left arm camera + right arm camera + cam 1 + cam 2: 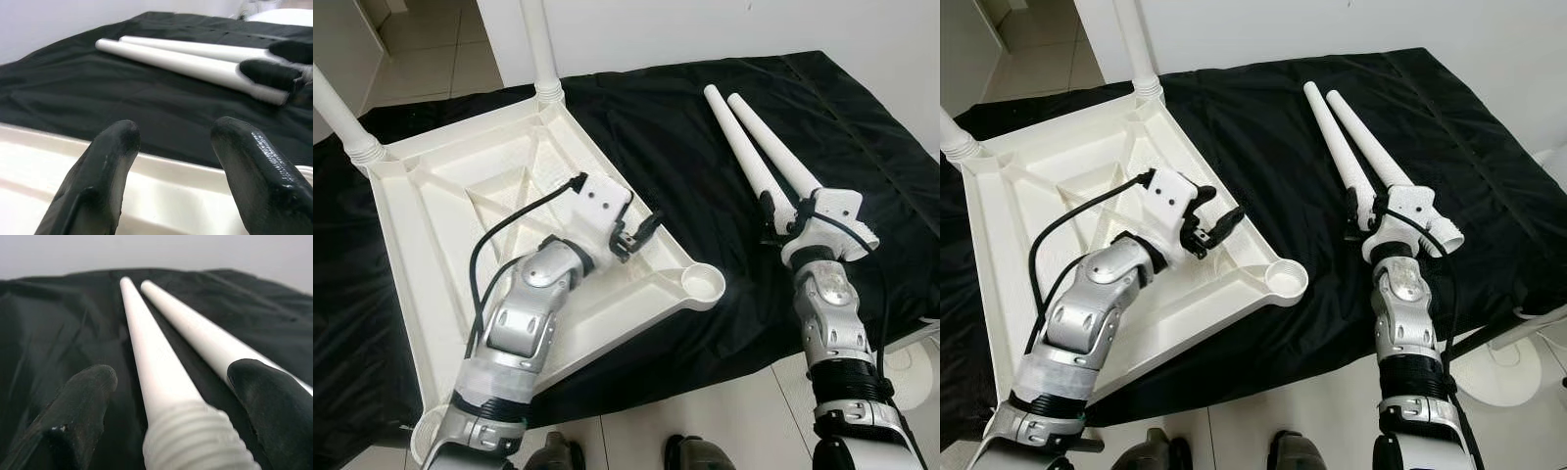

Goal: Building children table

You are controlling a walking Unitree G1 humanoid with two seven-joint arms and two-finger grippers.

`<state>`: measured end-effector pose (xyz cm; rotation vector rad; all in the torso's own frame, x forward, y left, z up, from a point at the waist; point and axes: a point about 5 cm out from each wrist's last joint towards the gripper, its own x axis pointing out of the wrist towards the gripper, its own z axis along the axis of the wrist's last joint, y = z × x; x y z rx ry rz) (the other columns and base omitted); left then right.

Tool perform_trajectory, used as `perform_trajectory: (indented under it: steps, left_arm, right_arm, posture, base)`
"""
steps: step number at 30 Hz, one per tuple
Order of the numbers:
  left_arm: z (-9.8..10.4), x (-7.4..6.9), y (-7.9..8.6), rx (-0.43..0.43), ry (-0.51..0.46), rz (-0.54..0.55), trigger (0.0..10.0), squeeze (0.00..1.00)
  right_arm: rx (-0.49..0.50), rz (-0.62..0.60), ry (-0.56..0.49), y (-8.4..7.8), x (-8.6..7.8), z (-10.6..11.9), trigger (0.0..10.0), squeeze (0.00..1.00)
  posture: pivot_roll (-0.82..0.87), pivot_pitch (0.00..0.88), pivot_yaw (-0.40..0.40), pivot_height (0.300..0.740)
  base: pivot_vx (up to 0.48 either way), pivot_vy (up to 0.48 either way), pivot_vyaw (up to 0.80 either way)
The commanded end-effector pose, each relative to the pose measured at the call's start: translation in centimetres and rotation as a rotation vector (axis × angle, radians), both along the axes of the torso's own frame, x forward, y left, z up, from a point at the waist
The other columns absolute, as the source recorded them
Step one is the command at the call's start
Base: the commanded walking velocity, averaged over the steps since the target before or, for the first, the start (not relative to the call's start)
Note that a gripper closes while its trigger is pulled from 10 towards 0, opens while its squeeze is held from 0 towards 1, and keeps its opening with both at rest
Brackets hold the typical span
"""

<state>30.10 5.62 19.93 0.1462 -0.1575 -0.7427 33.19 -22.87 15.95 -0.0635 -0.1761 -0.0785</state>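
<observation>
A white plastic table top (421, 255) lies upside down on a black cloth. Two white legs (541, 49) (337, 117) stand screwed into its far corners. The near right corner socket (705, 284) is empty. Two loose white legs (744, 152) (773, 142) lie side by side on the cloth to the right. My right gripper (785, 217) is open and straddles the ribbed near end of the left loose leg (146, 347). My left gripper (641, 230) is open just above the table top's right rim (161, 181), holding nothing.
The black cloth (685, 127) drapes over the whole work surface up to the white wall. Its front edge runs just before my arms, with tiled floor below. A white round base (1508, 372) stands on the floor at the right.
</observation>
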Motion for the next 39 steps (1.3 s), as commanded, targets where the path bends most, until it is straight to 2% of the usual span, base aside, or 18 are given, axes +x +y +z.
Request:
perform_trajectory:
  steps: [1, 5, 11, 15, 26, 27, 28, 30, 31, 32, 33, 36, 37, 39]
  left_arm:
    - [-0.2, -0.2, 0.1, -0.004, -0.005, 0.023, 10.0, 0.00]
    - [-0.3, -0.4, -0.1, -0.003, -0.013, 0.019, 10.0, 0.00]
    - [-0.2, -0.4, -0.2, -0.010, -0.010, 0.021, 10.0, 0.00]
    - [-0.1, -0.4, -0.3, -0.016, -0.014, 0.018, 10.0, 0.00]
    - [0.2, 0.1, -0.6, -0.013, -0.037, 0.028, 10.0, 0.00]
    - [0.2, 0.1, -0.7, -0.014, -0.039, 0.031, 10.0, 0.00]
    - [0.2, 0.1, -0.7, -0.014, -0.039, 0.031, 10.0, 0.00]
    - [0.2, 0.2, -0.7, -0.012, -0.042, 0.034, 10.0, 0.00]
    - [0.2, 0.2, -0.7, -0.012, -0.042, 0.034, 10.0, 0.00]
    - [0.2, 0.2, -0.7, -0.009, -0.045, 0.034, 10.0, 0.00]
    - [0.2, 0.2, -0.7, -0.004, -0.049, 0.035, 10.0, 0.00]
    - [0.2, 0.2, -0.6, 0.001, -0.053, 0.040, 10.0, 0.00]
    - [0.4, 0.4, -0.5, 0.002, -0.062, 0.043, 10.0, 0.00]
    - [0.5, 0.4, -0.4, 0.002, -0.069, 0.045, 10.0, 0.00]
  right_arm:
    - [0.015, 0.011, 0.031, 0.0, 0.1, -0.4, 10.0, 0.00]
    - [0.017, 0.005, 0.076, -0.4, -0.1, -1.2, 10.0, 0.00]
    - [0.027, -0.003, 0.089, -0.7, -0.1, -1.4, 10.0, 0.00]
    - [0.041, 0.029, 0.131, -0.8, 0.0, -2.1, 10.0, 0.00]
    - [0.030, 0.098, 0.205, -0.8, 1.3, -2.5, 10.0, 0.00]
    - [0.047, 0.095, 0.223, -0.9, 1.6, -2.5, 4.5, 0.00]
    - [0.047, 0.095, 0.223, -0.9, 1.6, -2.5, 4.5, 0.00]
    - [0.069, 0.087, 0.238, -1.0, 1.7, -2.6, 3.3, 0.00]
    - [0.069, 0.087, 0.238, -1.0, 1.7, -2.6, 3.3, 0.00]
    - [0.088, 0.098, 0.250, -0.9, 1.8, -2.8, 0.0, 0.00]
    - [0.120, 0.130, 0.280, -0.6, 1.9, -3.1, 0.0, 0.00]
    - [0.107, 0.158, 0.297, -0.3, 1.9, -3.4, 0.0, 0.00]
    - [0.091, 0.155, 0.293, -0.2, 1.9, -3.4, 2.6, 0.00]
    - [0.081, 0.150, 0.288, -0.2, 2.0, -3.3, 2.6, 0.00]
  posture:
    - [-0.09, 0.113, 0.082, 0.740]
    - [-0.09, 0.109, 0.077, 0.740]
    - [-0.09, 0.109, 0.077, 0.740]
    - [-0.09, 0.100, 0.075, 0.740]
    - [-0.10, 0.080, 0.067, 0.740]
    - [-0.10, 0.076, 0.065, 0.740]
    - [-0.10, 0.076, 0.065, 0.740]
    - [-0.10, 0.075, 0.063, 0.740]
    - [-0.10, 0.075, 0.063, 0.740]
    - [-0.10, 0.072, 0.062, 0.740]
    - [-0.10, 0.071, 0.061, 0.740]
    - [-0.10, 0.068, 0.060, 0.740]
    - [-0.10, 0.068, 0.060, 0.740]
    - [-0.10, 0.068, 0.060, 0.740]
  base:
    - [0.000, 0.000, 0.00]
    - [0.000, 0.000, 0.00]
    - [0.000, 0.000, 0.00]
    - [0.000, 0.000, 0.00]
    - [0.000, 0.000, 0.00]
    - [0.000, 0.000, 0.00]
    - [0.000, 0.000, 0.00]
    - [0.000, 0.000, 0.00]
    - [0.000, 0.000, 0.00]
    - [0.000, 0.000, 0.00]
    - [0.000, 0.000, 0.00]
    - [0.000, 0.000, 0.00]
    - [0.000, 0.000, 0.00]
    - [0.000, 0.000, 0.00]
